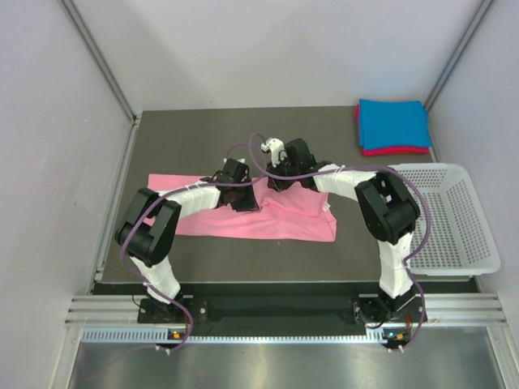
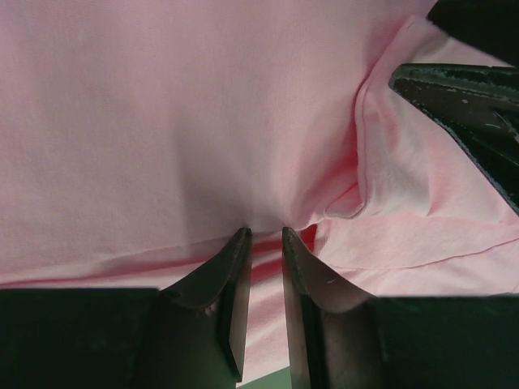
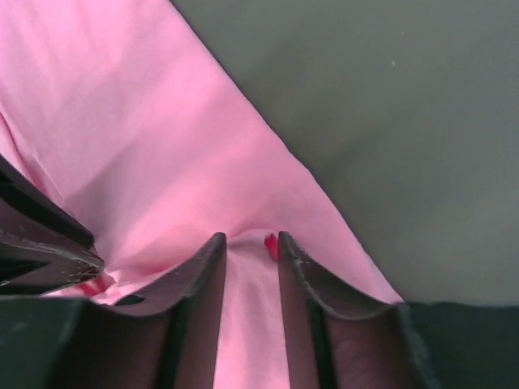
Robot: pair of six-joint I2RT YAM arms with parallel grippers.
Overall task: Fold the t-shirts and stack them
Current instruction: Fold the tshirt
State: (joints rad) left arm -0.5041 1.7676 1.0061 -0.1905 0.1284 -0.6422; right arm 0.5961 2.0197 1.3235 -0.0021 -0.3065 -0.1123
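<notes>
The light pink t-shirt [image 1: 243, 219] lies spread in a wide band across the middle of the dark table. My left gripper [image 1: 242, 197] and right gripper [image 1: 280, 180] sit close together over its upper middle edge. In the left wrist view the left gripper [image 2: 266, 235] is part open over a fold of the pink cloth [image 2: 203, 121]. In the right wrist view the right gripper [image 3: 247, 241] is part open around a pinch of the pink cloth [image 3: 162, 162]. The bright blue t-shirt [image 1: 393, 123] lies folded on the folded magenta-red t-shirt [image 1: 397, 151] at the back right.
A white mesh basket [image 1: 454, 219] stands at the right edge of the table. Grey walls and metal posts close in the back and sides. Bare dark table [image 3: 389, 121] shows beside the shirt's edge.
</notes>
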